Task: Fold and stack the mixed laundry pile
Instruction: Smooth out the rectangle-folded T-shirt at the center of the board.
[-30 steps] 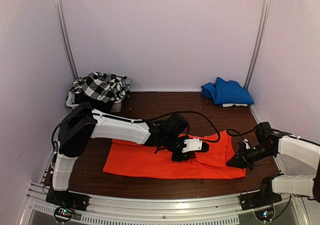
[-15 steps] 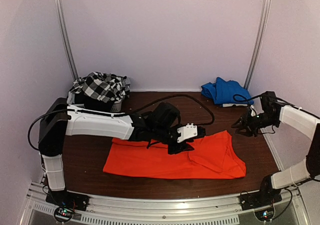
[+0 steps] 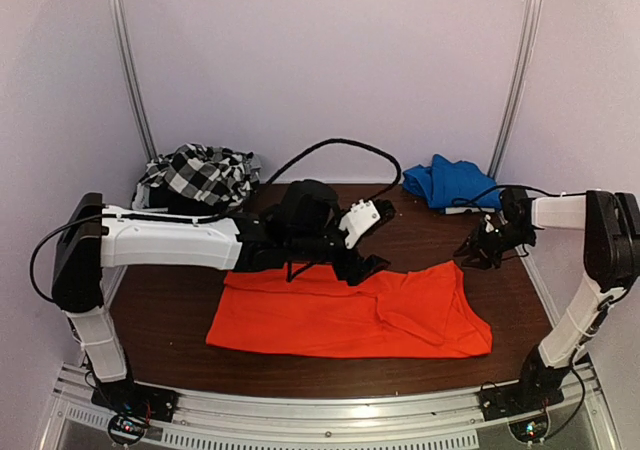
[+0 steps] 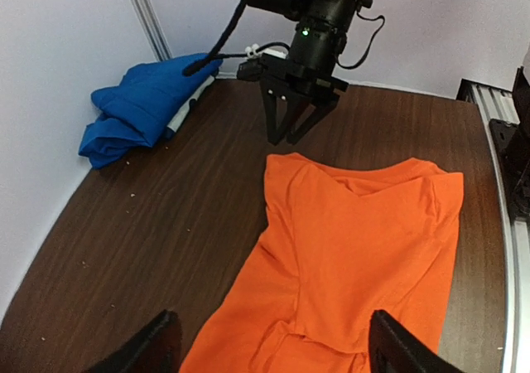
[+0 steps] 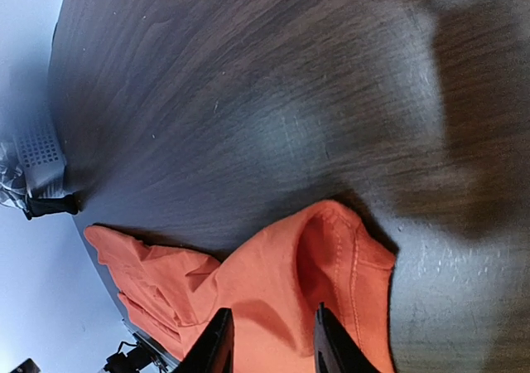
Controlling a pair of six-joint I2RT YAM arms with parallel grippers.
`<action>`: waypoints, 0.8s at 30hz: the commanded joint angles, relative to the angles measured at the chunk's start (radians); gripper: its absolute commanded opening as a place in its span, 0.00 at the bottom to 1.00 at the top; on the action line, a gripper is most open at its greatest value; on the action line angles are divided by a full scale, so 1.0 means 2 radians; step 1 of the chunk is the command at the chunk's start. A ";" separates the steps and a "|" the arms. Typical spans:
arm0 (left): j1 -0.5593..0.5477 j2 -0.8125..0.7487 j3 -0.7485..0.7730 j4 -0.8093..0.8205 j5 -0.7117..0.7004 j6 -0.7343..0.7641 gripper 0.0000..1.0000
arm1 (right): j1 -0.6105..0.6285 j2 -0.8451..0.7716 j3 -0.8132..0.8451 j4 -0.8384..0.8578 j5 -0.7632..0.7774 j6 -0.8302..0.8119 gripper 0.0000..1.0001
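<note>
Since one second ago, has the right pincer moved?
Yes. The right pincer went from the orange shirt's near right corner to its far right corner, closer to the blue cloth at the back.

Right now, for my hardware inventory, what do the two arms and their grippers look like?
The left arm and right arm have white shells with black joints. A black cable loops above the left arm. The left gripper and right gripper each have two black fingers; green lights glow on the right wrist.
</note>
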 commanded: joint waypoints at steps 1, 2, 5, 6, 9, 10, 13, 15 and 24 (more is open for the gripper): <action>0.024 -0.029 -0.011 0.042 -0.020 -0.063 0.89 | -0.002 0.024 0.017 0.025 -0.011 -0.007 0.32; 0.027 -0.033 -0.017 0.049 -0.021 -0.070 0.96 | -0.002 0.031 0.017 0.030 -0.014 -0.006 0.32; 0.034 -0.040 -0.025 0.058 -0.033 -0.098 0.98 | -0.002 0.053 0.017 0.049 -0.026 0.003 0.31; 0.037 -0.041 -0.023 0.054 -0.052 -0.108 0.98 | -0.002 0.059 0.016 0.054 -0.027 0.005 0.31; 0.041 -0.040 -0.012 0.027 -0.086 -0.124 0.98 | -0.002 0.075 0.017 0.061 -0.027 0.006 0.29; 0.043 -0.038 -0.007 0.017 -0.092 -0.125 0.98 | -0.002 0.078 0.018 0.063 -0.029 0.006 0.26; 0.050 -0.036 0.000 -0.005 -0.108 -0.128 0.98 | -0.002 0.071 0.017 0.069 -0.032 0.009 0.10; 0.058 -0.035 -0.002 -0.010 -0.114 -0.143 0.98 | -0.004 0.055 0.012 0.066 -0.023 0.008 0.00; 0.086 -0.035 -0.030 -0.044 -0.108 -0.198 0.97 | -0.055 -0.033 -0.062 0.088 0.014 0.008 0.00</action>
